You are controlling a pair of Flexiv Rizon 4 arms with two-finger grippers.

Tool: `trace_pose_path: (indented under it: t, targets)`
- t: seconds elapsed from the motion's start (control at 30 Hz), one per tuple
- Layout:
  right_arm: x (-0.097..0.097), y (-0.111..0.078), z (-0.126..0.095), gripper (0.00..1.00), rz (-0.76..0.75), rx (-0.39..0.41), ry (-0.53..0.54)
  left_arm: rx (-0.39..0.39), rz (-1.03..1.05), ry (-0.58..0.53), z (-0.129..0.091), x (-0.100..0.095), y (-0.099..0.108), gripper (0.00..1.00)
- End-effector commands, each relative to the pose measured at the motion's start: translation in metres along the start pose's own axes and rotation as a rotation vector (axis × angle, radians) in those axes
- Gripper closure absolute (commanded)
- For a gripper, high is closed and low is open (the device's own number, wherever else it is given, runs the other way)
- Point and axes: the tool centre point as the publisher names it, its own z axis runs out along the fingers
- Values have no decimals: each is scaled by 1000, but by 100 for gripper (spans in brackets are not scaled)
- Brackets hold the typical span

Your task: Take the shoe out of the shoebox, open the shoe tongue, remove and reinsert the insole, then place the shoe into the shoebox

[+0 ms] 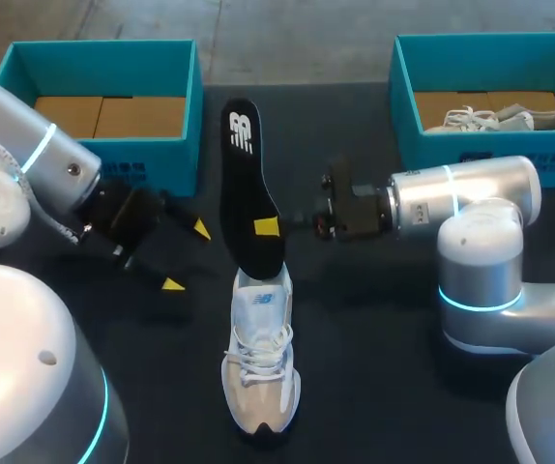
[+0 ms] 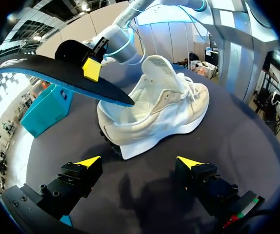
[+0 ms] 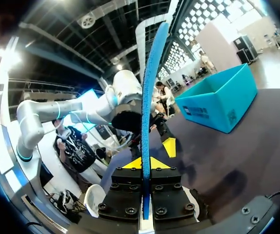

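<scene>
The right gripper [image 1: 270, 227] is clenched on the black insole [image 1: 244, 184]. In the right wrist view the insole stands edge-on between the two pads, pinched from both sides, and most of its length runs out ahead of the fingers. Its near end sits at the heel opening of the white shoe [image 1: 258, 367], which stands upright on the dark table [image 1: 384, 387] just below and beside that gripper. The left gripper [image 1: 187, 256] is spread wide with nothing in it. The shoe sits ahead of its fingers, clearly apart from them.

My reading is that the insole step is in hand, with most of the insole outside the shoe. Whether its end is touching the collar or just above it I cannot tell from these views, nor which way the insole is due to travel. To reinsert it, the next move calls for tilting the insole down toward the toe and feeding it along the shoe's floor. The left gripper would probably have to steady the shoe or hold the tongue clear, since a light shoe may slide under the push.

There is bare table on both sides of the shoe. The left shoebox [image 1: 102, 155] lies beyond the left gripper. The right shoebox [image 1: 408, 116], holding another shoe [image 1: 500, 118], lies beyond the right arm. The left one is close beside the insole's far end, the right one well apart from it. The tight spot is between the two grippers, where the insole stands close to the left fingers.
</scene>
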Motion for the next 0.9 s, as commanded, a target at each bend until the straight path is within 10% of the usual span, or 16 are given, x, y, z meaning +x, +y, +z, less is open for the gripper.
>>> trace_pose_path:
  t: [0.03, 0.9]
  targets:
    - [1, -4, 0, 100, -11, -11, -2, -4, -15, 19, 7, -10, 0, 0]
    - [8, -12, 1, 100, -49, -21, -42, -7, -49, 38, 13, -12, 2, 0]
